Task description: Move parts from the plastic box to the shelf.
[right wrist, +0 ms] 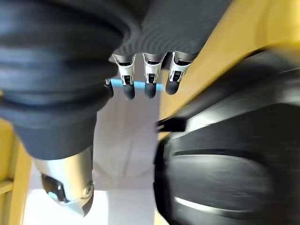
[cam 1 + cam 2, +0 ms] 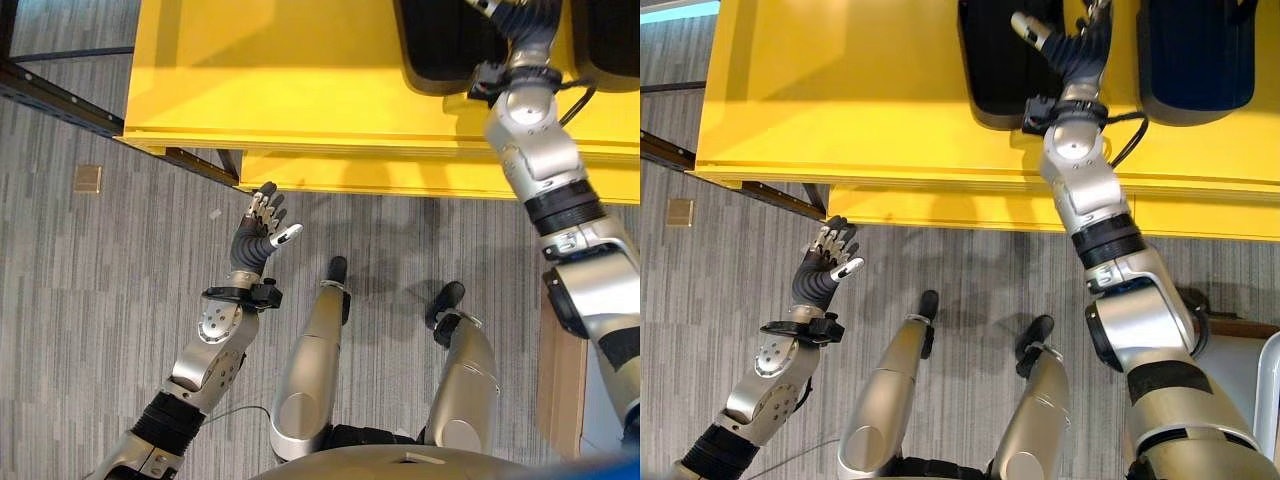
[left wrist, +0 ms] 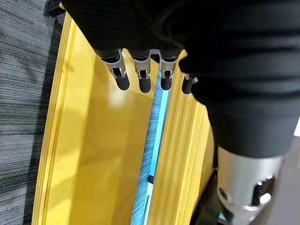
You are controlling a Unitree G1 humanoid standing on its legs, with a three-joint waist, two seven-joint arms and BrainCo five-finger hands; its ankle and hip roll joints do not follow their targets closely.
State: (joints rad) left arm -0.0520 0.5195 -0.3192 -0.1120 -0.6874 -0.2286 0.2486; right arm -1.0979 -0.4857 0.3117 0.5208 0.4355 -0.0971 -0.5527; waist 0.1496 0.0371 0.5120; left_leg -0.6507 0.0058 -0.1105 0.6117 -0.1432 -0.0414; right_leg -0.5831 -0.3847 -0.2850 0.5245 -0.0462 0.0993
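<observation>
Our right hand point(image 2: 1072, 40) reaches over the yellow shelf point(image 2: 870, 90) between two black parts point(image 2: 1005, 70), fingers relaxed and empty, likely placing or adjusting. Our left hand point(image 2: 262, 232) hovers spread over the floor, clear. The plastic box we can't locate.

Two dark parts point(image 2: 1000, 60) crowd the yellow shelf point(image 2: 840, 90), left stretch bare.
</observation>
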